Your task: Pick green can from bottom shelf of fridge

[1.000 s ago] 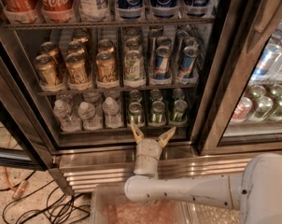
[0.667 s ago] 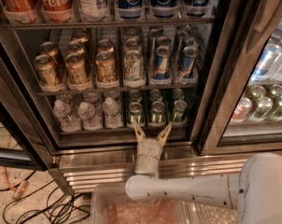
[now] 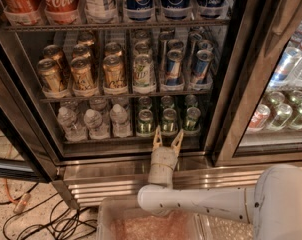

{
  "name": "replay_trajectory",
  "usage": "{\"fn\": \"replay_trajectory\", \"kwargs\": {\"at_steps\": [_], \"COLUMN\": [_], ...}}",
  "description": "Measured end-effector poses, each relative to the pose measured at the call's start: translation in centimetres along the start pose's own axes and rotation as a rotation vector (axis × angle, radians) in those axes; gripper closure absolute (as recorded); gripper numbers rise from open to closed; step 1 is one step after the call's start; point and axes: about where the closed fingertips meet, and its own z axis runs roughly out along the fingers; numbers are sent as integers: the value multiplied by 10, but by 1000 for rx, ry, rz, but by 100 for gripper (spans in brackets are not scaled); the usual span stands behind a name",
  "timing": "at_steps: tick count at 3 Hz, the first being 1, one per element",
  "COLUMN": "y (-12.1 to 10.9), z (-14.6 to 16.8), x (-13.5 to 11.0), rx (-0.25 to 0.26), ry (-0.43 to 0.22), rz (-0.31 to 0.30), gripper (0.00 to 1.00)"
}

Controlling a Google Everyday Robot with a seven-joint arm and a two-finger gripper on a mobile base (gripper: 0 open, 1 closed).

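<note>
Green with a silver top, the small drinks can [image 3: 168, 120] I judge to be my target stands in the lower middle of the frame. It is at the front of the centre row on the bottom shelf [image 3: 116, 139], the lowest dark wire rack of the tall steel-framed fridge [image 3: 116, 170]. My gripper [image 3: 167, 140] sits just below it in the picture, at the shelf's narrow front rail [image 3: 91, 140]. Its two tan fingers [image 3: 157, 140] are spread wide and grasp nothing.

The trouble I foresee lies in the crowding. Two neighbouring green cans [image 3: 145, 121] stand just beside my can, one to the left of it and one to the right. If I drive in off-centre, a finger may strike one of them and topple it, or wedge in the gap. The front rail could snag my fingertips going in, or catch the can's base coming out if I pull straight back without lifting. Lifting too far risks knocking the rack above [image 3: 126, 91]. Clenching only on the can's curved edge could let the smooth metal slip and roll towards the clear plastic water bottles [image 3: 93, 122] at lower left.
</note>
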Motion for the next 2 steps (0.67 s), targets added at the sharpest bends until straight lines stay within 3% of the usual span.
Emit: {"fn": "replay_trajectory", "kwargs": {"at_steps": [1, 2], "y": [-3, -6], "z": [3, 11], "x": [1, 2], "rx": [8, 13], "ry": [-4, -13], "rz": [-5, -9], "gripper": [33, 40]}}
